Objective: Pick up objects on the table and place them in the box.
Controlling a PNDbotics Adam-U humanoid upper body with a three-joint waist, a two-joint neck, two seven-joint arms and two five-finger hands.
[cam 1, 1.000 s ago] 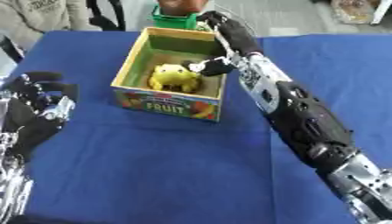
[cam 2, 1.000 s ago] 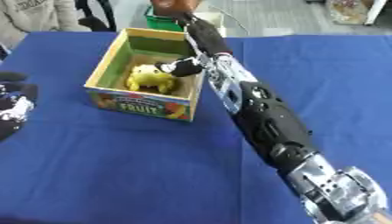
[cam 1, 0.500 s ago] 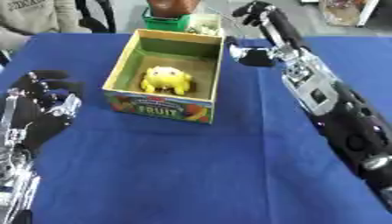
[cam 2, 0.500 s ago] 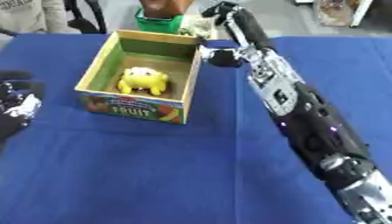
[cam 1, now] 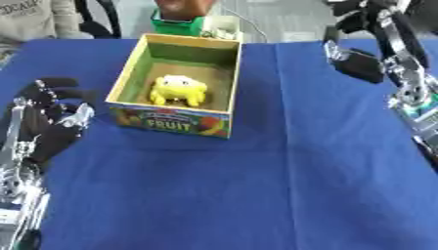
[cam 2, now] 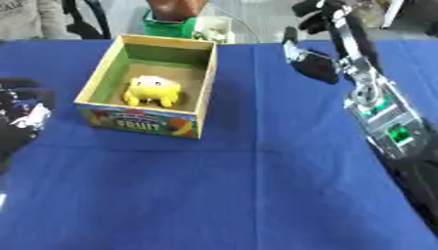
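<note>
One thing only shows inside the box (cam 1: 140,65): a yellow toy (cam 1: 179,89) sitting on the box floor, roughly in the middle, facing the printed front wall. I see nothing else lying on the blue worktop (cam 1: 256,185) in either view, so I judge the picking may be finished (unless something sits outside the frame).

My right hand (cam 2: 308,57) is up at the far right, well apart from the box and higher than its rim. It carries nothing that I can make out, but whether the fingers are spread or curled I cannot tell. The toy lies to that hand's left and nearer to me.

My left hand (cam 1: 50,122) hovers at the near left, fingers relaxed and pointing up, empty, just beside the box's left wall. It is clearly the nearer of the two to the box, so if another object turns up on that side I would reach with it.
</note>
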